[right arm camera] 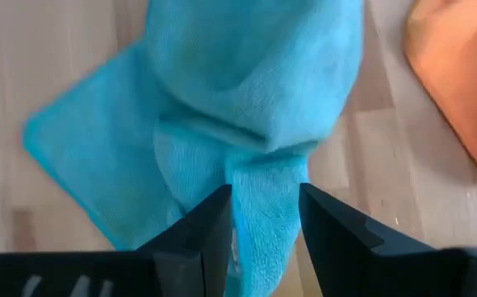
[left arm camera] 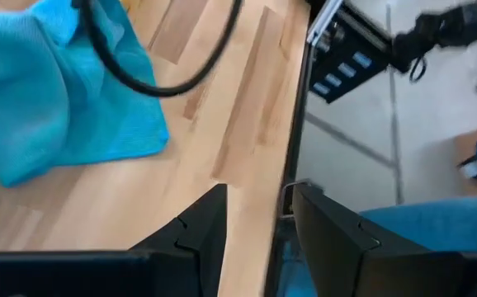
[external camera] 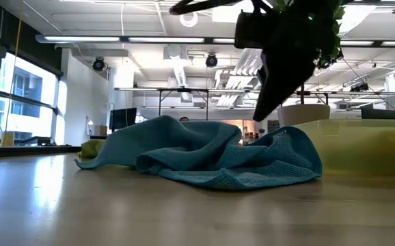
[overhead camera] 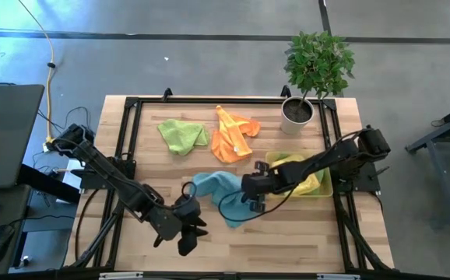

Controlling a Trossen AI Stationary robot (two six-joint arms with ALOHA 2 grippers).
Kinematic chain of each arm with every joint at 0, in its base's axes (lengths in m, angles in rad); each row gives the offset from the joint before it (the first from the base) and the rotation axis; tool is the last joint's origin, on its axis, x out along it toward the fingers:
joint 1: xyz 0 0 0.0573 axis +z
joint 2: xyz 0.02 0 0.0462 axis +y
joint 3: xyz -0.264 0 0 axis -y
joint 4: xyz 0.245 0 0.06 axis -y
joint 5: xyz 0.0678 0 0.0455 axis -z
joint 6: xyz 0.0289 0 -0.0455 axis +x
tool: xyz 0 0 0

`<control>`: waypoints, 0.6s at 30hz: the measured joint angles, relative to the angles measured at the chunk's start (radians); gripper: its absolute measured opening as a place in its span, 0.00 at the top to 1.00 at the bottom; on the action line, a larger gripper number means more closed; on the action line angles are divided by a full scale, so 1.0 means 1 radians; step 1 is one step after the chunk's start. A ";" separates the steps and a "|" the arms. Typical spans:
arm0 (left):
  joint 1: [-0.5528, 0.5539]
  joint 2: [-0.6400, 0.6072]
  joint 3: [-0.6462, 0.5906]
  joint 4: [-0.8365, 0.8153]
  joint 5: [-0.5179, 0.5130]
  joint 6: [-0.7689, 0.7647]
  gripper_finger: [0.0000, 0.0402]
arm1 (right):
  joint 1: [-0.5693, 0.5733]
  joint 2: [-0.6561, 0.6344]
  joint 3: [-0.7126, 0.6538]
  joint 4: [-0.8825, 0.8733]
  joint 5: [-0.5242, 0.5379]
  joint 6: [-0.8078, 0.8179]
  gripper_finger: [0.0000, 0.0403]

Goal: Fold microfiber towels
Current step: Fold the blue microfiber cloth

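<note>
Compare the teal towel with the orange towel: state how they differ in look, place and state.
The teal towel lies crumpled near the table's front middle; the orange towel lies farther back, beside a green towel. The right gripper hangs directly over the teal towel, fingers open above a raised fold; no gripper is near the orange one. Both are rumpled and unfolded. The left gripper waits open at the front edge.

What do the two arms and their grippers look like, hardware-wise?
Both arms are dark, near-black, jointed segments. The left gripper and right gripper each end in two flat, matte black angular fingers. A thin black cable loops out beside the right wrist. A few small pale markings are visible.
</note>
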 joint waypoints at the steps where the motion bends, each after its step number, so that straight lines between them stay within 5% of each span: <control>1: 0.000 0.004 0.000 0.009 0.000 -0.024 0.67 | 0.003 0.000 -0.014 0.011 -0.002 -0.025 0.67; 18: -0.001 0.006 0.000 0.091 -0.038 -0.097 0.67 | 0.014 0.050 -0.135 0.228 -0.008 -0.230 0.67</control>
